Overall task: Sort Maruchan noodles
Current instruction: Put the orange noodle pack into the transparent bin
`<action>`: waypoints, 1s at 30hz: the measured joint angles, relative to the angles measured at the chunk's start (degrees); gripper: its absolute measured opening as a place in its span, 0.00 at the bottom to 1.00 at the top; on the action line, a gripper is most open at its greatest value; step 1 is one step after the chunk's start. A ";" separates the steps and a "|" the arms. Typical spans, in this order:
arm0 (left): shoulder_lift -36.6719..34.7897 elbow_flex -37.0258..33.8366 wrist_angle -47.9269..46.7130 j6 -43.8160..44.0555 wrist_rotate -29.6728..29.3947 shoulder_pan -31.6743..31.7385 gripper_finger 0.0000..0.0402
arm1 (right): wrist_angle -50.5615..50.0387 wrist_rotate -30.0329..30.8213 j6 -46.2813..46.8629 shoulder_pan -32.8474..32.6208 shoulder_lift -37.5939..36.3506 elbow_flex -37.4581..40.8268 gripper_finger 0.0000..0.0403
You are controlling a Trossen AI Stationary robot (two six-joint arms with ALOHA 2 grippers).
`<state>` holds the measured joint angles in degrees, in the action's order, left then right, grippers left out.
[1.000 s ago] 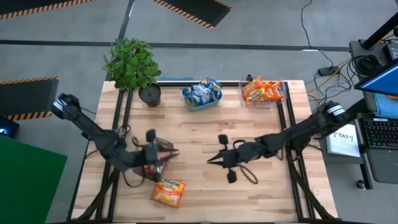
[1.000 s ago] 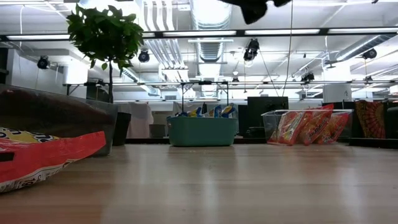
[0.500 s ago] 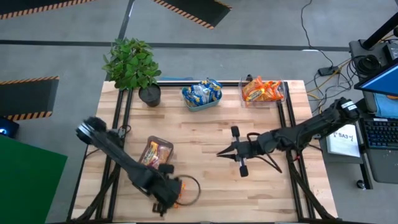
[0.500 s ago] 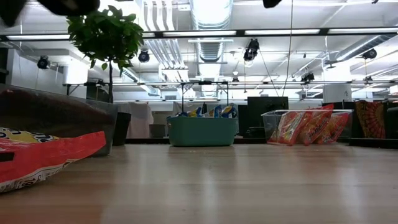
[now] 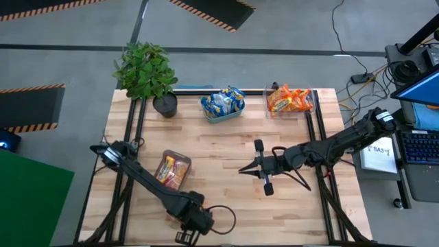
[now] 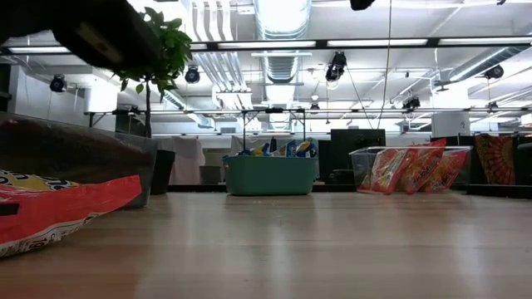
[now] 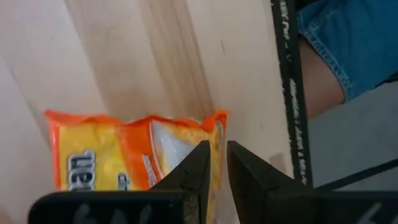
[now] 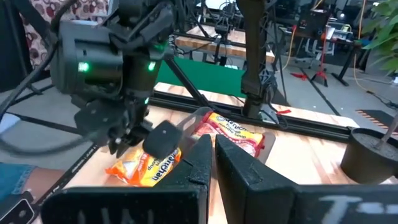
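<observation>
An orange-yellow noodle packet (image 7: 112,155) (image 8: 146,168) lies flat on the wood near the table's front edge. My left gripper (image 5: 193,219) (image 7: 216,149) points steeply down just over one end of it. Its fingers stand a narrow gap apart with nothing between them. Whether they touch the packet I cannot tell. In the high view this gripper hides the packet. Red-pink packets (image 5: 171,170) (image 8: 233,134) lie in a clear bin at centre left. My right gripper (image 5: 240,169) (image 8: 212,143) hovers shut and level over the table's middle, holding nothing.
A teal tray (image 5: 218,118) of blue packets and a clear bin (image 5: 312,103) of orange ones stand at the far edge, with a potted plant (image 5: 145,72) at far left. A person's leg in denim (image 7: 348,37) is just beyond the near edge.
My left gripper has swung from above the bin of red packets toward the table's near edge. It has sunk and tipped from near level to steeply downward over the orange packet. My right gripper has drawn back a little toward the right edge and risen slightly.
</observation>
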<state>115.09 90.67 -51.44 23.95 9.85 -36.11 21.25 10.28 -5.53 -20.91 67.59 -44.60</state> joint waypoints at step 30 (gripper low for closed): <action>-0.85 -13.37 25.99 -30.31 -7.99 9.17 0.09 | 2.55 0.24 -1.17 0.02 0.00 -0.02 0.03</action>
<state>114.24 77.30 -25.45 -6.36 1.86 -26.94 23.80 10.52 -6.70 -20.88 67.59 -44.62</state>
